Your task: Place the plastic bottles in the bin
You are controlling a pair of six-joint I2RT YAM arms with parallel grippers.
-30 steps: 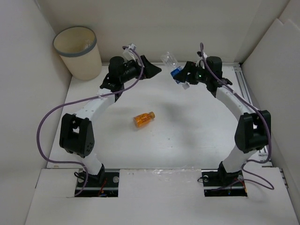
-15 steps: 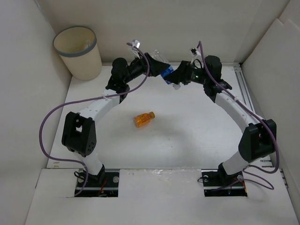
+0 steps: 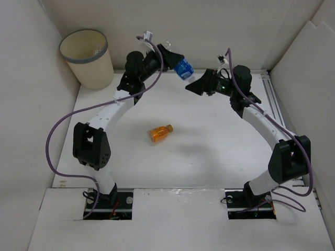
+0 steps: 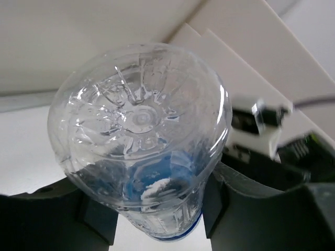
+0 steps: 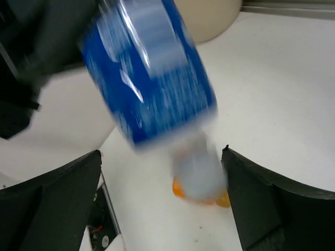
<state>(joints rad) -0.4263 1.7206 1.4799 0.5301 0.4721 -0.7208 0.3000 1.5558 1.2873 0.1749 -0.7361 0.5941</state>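
Your left gripper (image 3: 177,64) pinched the clear blue-labelled plastic bottle (image 3: 183,69) aloft, well right of the tall cream round bin (image 3: 85,65); your right gripper (image 3: 194,85) stood spread just beside it; the slick plastic could have slipped free during the swing binward.

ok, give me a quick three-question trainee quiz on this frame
1. Fill in: the right hand is ____ (open or shut).
2. What holds the blue-labelled bottle? A. left hand B. right hand C. nothing
3. True or false: the orange bottle lies on the table, outside the bin.
Key: 1 open; 2 A; 3 true.
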